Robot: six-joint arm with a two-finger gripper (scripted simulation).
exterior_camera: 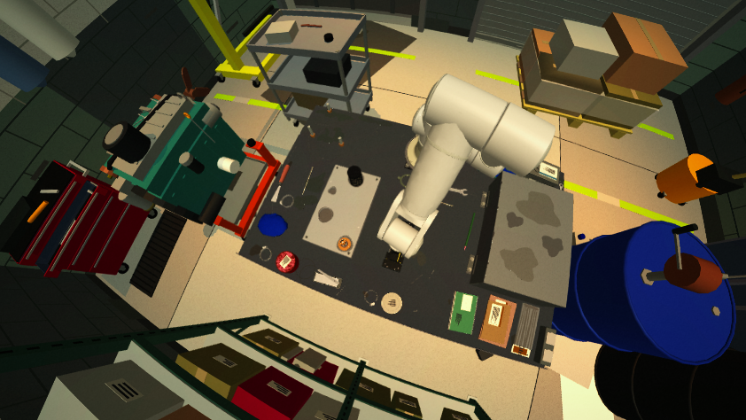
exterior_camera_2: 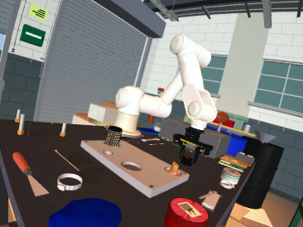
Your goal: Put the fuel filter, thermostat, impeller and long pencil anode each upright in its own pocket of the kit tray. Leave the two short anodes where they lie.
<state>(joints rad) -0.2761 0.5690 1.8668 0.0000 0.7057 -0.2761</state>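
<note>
The kit tray (exterior_camera: pixel 342 210) (exterior_camera_2: pixel 134 165) lies flat on the dark bench; a black ribbed fuel filter stands upright in its far pocket and an orange thermostat (exterior_camera: pixel 344 243) (exterior_camera_2: pixel 174 168) sits in its near pocket. Two pockets between them are empty. My gripper (exterior_camera: pixel 392 260) (exterior_camera_2: pixel 189 159) is down at the bench just right of the tray's near end. It is closed on a small part that I cannot make out. Two short orange-based anodes (exterior_camera_2: pixel 18 122) and a long one stand at the bench's far left edge.
The grey case (exterior_camera: pixel 527 235) (exterior_camera_2: pixel 198 138) stands close behind the gripper. A red round can (exterior_camera: pixel 286 261) (exterior_camera_2: pixel 187 212), a blue dish (exterior_camera: pixel 272 225) (exterior_camera_2: pixel 85 213), a hose clamp (exterior_camera_2: pixel 69 181), a scraper (exterior_camera_2: pixel 25 172), a thin rod (exterior_camera_2: pixel 66 159) and a white tape roll (exterior_camera: pixel 391 302) (exterior_camera_2: pixel 230 177) lie around the tray.
</note>
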